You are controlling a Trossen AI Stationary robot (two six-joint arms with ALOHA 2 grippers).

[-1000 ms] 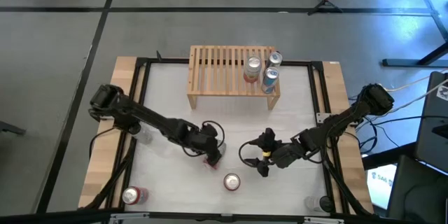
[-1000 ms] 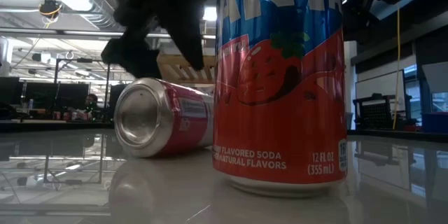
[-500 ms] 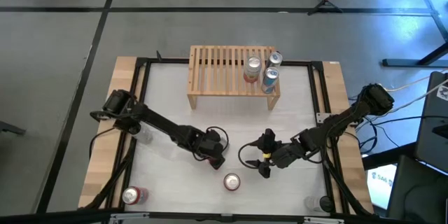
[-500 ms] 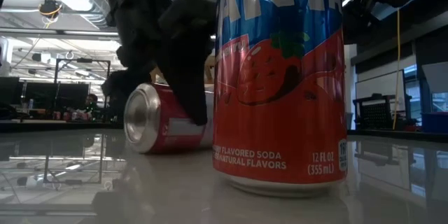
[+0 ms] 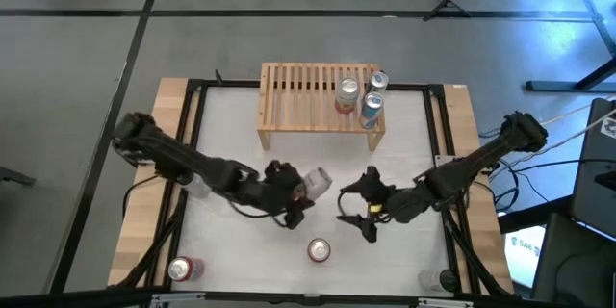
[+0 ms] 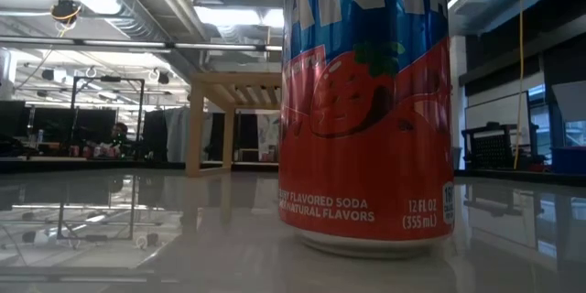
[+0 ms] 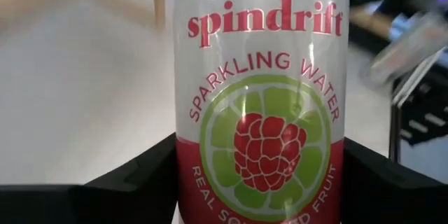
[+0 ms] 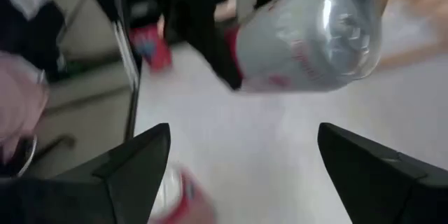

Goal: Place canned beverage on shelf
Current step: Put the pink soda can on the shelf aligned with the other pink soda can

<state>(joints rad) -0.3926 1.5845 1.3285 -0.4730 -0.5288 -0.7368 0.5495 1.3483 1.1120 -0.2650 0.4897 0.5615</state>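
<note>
**Raspberry-lime can lifted off the bench, shelf yet to reach**

A glossy white bench framed in pale wood stands on a grey workshop floor, with a slatted light-wood shelf at its far edge already carrying three cans at its right end. The left pincer is clamped on a Spindrift sparkling water can, one dark finger on each side of the lower body, and holds it tilted in the air near the bench's middle. The right pincer hangs released just to its right, holding nothing. A strawberry soda can stands upright near the front edge, and another can at the near left corner.

The held can looks like thin aluminium: stiff if full, easily dented, smooth and slippery. A mid-body grip across the round wall seems safest, with gentle pressure.
</note>
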